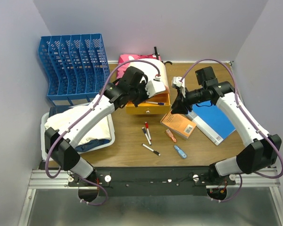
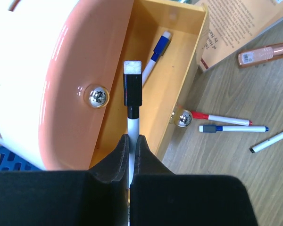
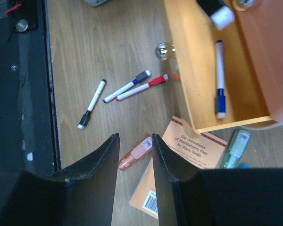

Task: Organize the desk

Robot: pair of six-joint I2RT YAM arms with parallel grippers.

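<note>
The desk (image 1: 132,146) is a brown wood-grain top. My left gripper (image 2: 132,141) is shut on a white marker with a black cap (image 2: 132,89) and holds it above the open yellow drawer (image 2: 179,80) of a peach organizer (image 1: 153,75). A blue-capped marker (image 2: 156,52) lies in the drawer. My right gripper (image 3: 135,141) is open and empty, above an orange highlighter (image 3: 137,153) and an orange book (image 3: 193,155). Three markers lie loose on the desk: red (image 1: 147,128), blue (image 1: 145,136) and black (image 1: 151,149).
A blue file rack (image 1: 71,68) stands at the back left. A white tray (image 1: 112,136) with cloth sits at the left. A blue book (image 1: 214,120) lies at the right. A blue highlighter (image 1: 180,151) lies near the front, a green one (image 3: 236,148) by the drawer.
</note>
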